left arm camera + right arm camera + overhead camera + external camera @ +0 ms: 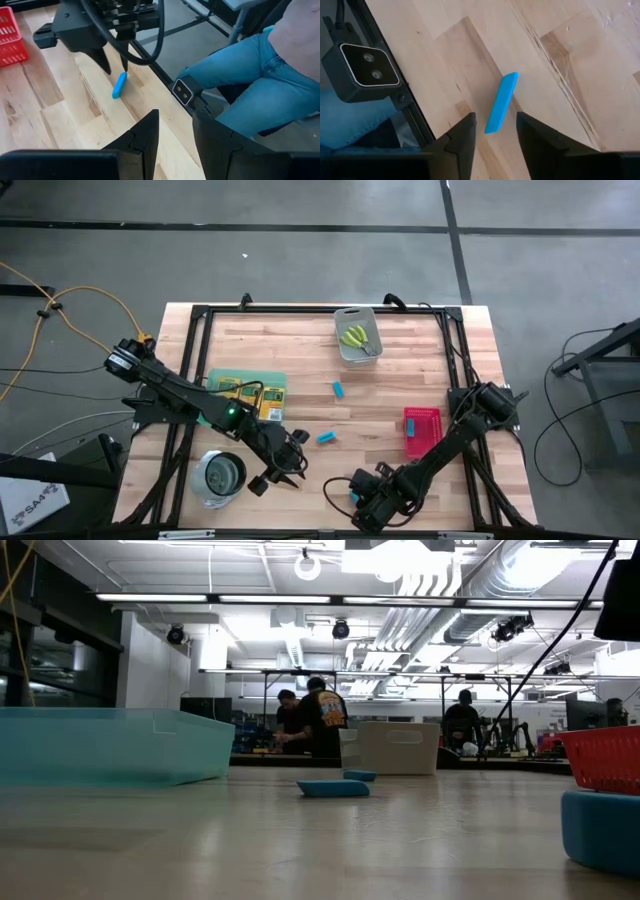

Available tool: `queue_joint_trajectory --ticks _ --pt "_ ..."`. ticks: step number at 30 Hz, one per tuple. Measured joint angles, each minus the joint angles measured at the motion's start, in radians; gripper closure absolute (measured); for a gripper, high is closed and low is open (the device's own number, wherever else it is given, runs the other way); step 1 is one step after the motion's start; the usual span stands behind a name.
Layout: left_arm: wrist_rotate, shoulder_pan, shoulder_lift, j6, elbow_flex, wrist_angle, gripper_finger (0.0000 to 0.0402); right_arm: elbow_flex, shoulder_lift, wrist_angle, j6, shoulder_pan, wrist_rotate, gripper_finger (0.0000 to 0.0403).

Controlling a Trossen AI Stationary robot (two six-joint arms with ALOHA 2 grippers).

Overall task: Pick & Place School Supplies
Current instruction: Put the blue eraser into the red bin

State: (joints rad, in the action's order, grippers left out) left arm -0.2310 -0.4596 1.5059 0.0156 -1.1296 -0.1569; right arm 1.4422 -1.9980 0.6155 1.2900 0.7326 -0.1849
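My right gripper (493, 125) hangs open near the table's front edge, pointing steeply down. A light-blue block (501, 102) lies flat on the wood below it. The block's near end sits under the gap between the fingers, apart from them as far as the left wrist view shows. My left gripper (175, 130) stands open and empty to the left of it, above the table. Two more blue blocks (339, 389) (326, 437) lie mid-table. Crayon boxes (250, 395) rest in the green bin. Yellow-green tools (355, 337) lie in the grey bin.
A red tray (421, 430) stands right of centre, and a round metal cup (219, 477) at the front left beside my left arm. The grey bin (372, 350) is at the back. A person in blue jeans (250, 75) sits close to the table's front edge.
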Motion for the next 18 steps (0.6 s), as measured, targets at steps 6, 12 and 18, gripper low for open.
queue_joint_trajectory --ticks 6,12,18 --pt "0.000 -0.011 0.000 0.000 0.000 0.000 0.0287 0.000 -0.005 0.001 -0.008 0.000 -0.025 0.0254" --pt "0.000 -0.011 0.000 0.001 0.000 0.000 0.0287 0.000 -0.005 0.000 -0.008 0.000 -0.037 0.0262" --pt "0.000 -0.011 0.000 0.004 0.000 0.000 0.0287 0.000 -0.035 -0.010 -0.011 0.000 -0.026 0.0269"
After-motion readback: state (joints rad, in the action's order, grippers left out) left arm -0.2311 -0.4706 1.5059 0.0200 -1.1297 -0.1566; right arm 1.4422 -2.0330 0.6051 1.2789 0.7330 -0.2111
